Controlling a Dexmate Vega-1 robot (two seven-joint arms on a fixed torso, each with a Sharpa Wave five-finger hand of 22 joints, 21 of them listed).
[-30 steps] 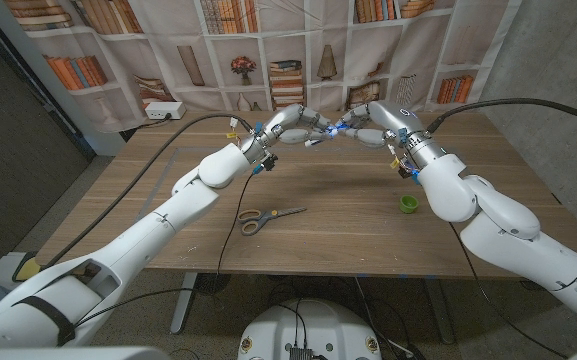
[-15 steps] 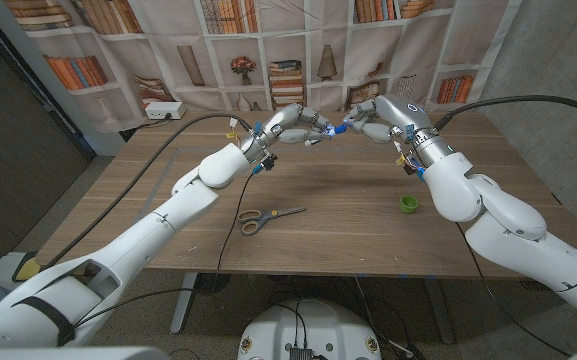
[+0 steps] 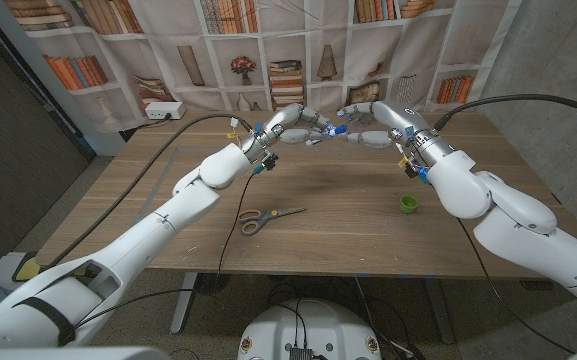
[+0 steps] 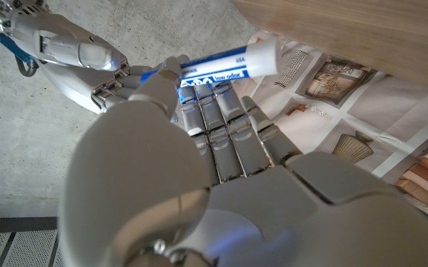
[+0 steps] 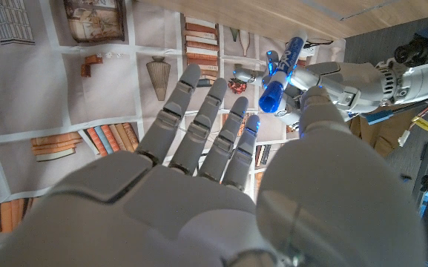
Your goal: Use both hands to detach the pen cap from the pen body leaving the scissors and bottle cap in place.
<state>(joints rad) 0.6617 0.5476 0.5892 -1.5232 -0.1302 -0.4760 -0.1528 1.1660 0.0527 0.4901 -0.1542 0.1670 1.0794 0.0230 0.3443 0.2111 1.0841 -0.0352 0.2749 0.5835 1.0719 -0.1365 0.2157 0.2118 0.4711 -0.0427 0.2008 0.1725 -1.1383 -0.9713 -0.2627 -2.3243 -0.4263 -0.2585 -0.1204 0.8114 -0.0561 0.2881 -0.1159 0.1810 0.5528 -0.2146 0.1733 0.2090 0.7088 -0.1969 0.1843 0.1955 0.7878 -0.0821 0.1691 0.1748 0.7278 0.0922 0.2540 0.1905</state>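
My left hand (image 3: pixel 293 125) holds the pen (image 3: pixel 334 129) up over the far middle of the table. In the left wrist view its fingers (image 4: pixel 214 111) grip the white, blue-lettered barrel (image 4: pixel 232 61). The blue cap (image 5: pixel 277 81) sits on the pen's end and points at my right hand (image 3: pixel 373 122). That hand's fingers (image 5: pixel 199 126) are spread, and its thumb (image 5: pixel 314 100) stands beside the cap with a gap showing. The orange-handled scissors (image 3: pixel 268 216) lie near the front middle. The green bottle cap (image 3: pixel 409 204) sits to the right.
A white box (image 3: pixel 163 110) stands at the table's back left, and a black cable (image 3: pixel 230 215) runs across the top beside the scissors. A bookshelf-print curtain (image 3: pixel 268 50) hangs behind the table.
My right hand has drawn slightly right from the pen's blue end and spread its fingers. The left hand and pen have stayed put.
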